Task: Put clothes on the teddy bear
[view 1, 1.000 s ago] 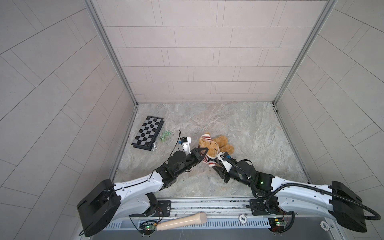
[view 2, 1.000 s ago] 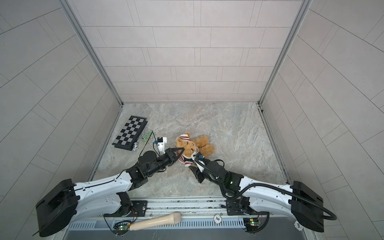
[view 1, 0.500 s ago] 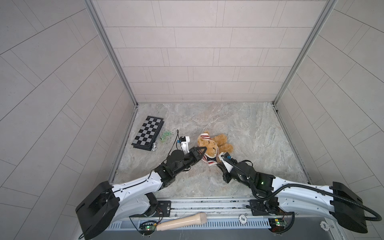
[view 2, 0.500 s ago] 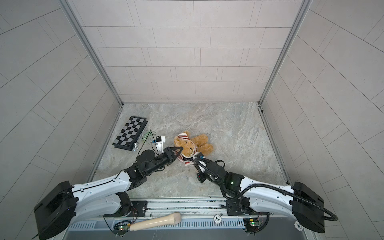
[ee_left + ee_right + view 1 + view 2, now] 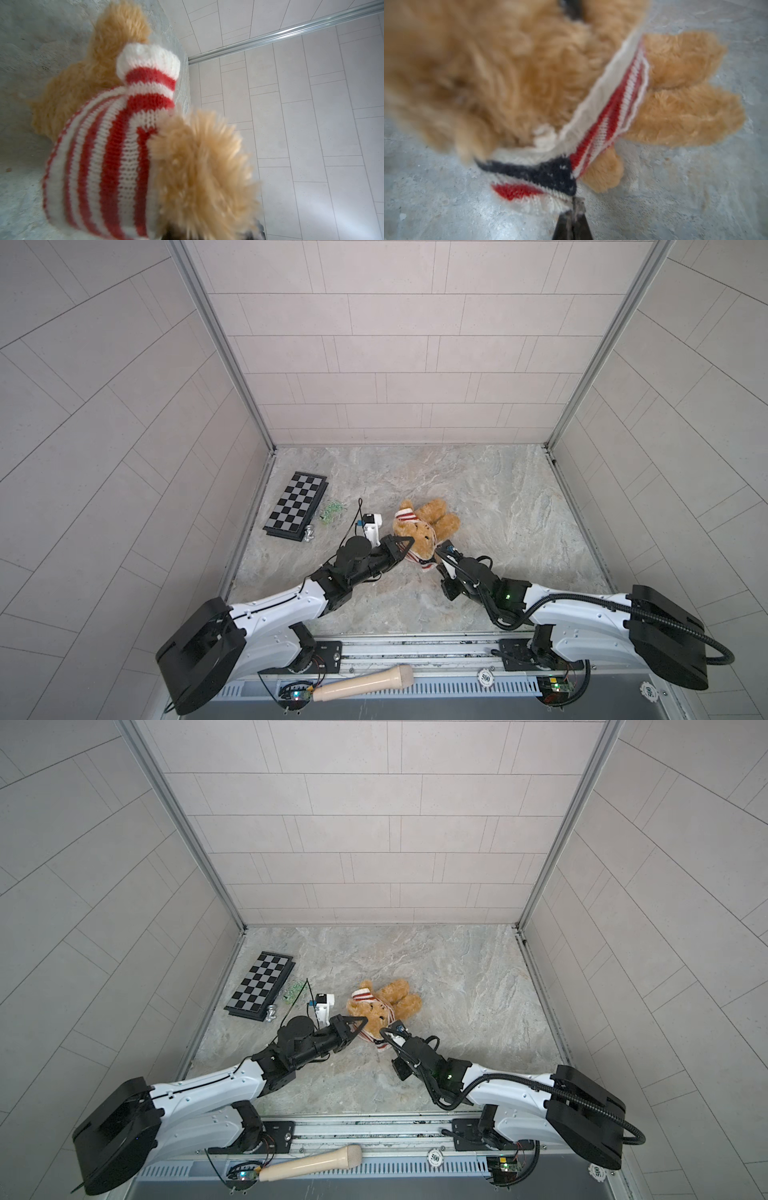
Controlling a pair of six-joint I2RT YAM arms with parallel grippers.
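Grey marbled tabletop point(image 5: 498, 510), boxed in on three sides by pale tiled walls point(image 5: 395, 364) w/ metal corner strips.

The teddy bear point(image 5: 432, 518) lies nr the middle of the tabletop, right of the chessboard point(image 5: 297, 506), between the two arms. It has fluffy golden-brown plush, and its bare legs point toward the far right. A red-and-white striped knit sweater point(image 5: 104, 155) sits round its torso, one sleeve w/ a white cuff sticking up. In the right wrist view a navy patch w/ white dots shows at the hem.

The right gripper point(image 5: 575, 202) is pressed together on that hem – the knit runs taut from bear to fingertips. The left gripper point(image 5: 409, 540) is at the bear's head side, its fingers apart; can't tell what, if anything, it pinches.

Count:
- 1 bear
- 1 sweater
- 1 chessboard
- 1 silver chess piece point(image 5: 308, 534), just beside the board
- a small scatter of green bits point(image 5: 332, 514)
- 1 wooden handle point(image 5: 365, 684) on the front rail
- 2 poker chips point(image 5: 485, 676) there – one reads 500
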